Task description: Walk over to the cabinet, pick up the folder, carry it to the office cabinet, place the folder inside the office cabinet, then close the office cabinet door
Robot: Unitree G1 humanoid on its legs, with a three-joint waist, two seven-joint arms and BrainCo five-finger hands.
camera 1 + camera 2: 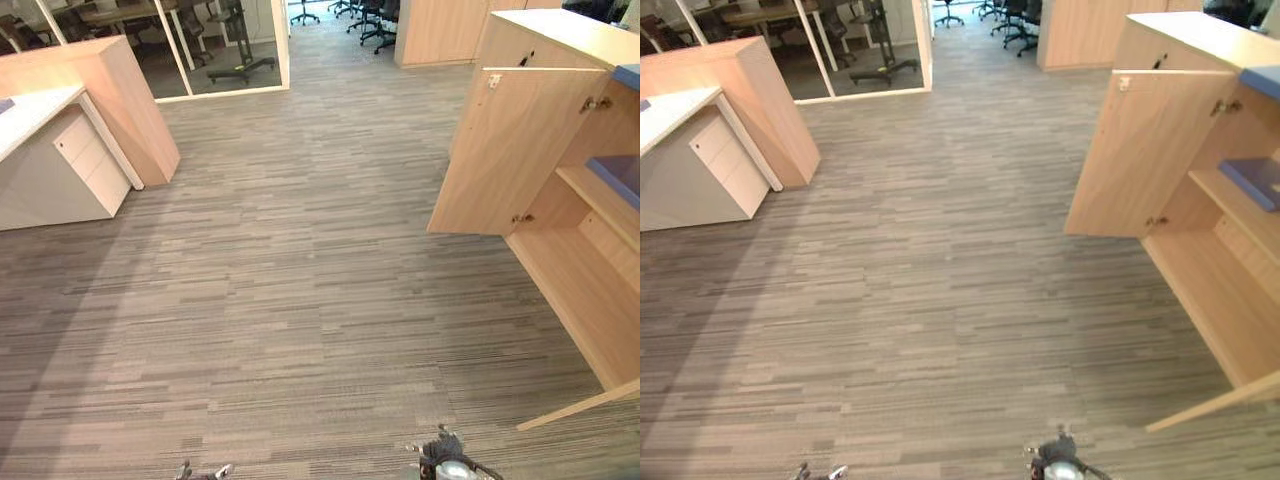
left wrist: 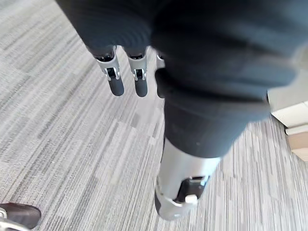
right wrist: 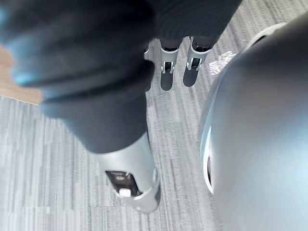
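Folder shelved in the open cabinet, both hands empty.

Left eye view: the cabinet [image 1: 560, 30] stands open, its far door [image 1: 510, 150] swung out with the free edge pointing away from the cabinet, and the blue folder [image 1: 622, 175] lies flat on the shelf inside.
Right eye view: the folder's long edge runs along that shelf, and a second blue item [image 1: 1265, 80] lies on the cabinet's top.
Left wrist view: the left hand [image 2: 139, 82] hangs over the carpet [image 2: 57, 134], fingers straight, holding nothing.
Right wrist view: the right hand [image 3: 196, 72] hangs likewise, released and empty.
The right hand looks to be on the cabinet's side, so closing the door likely falls to it.
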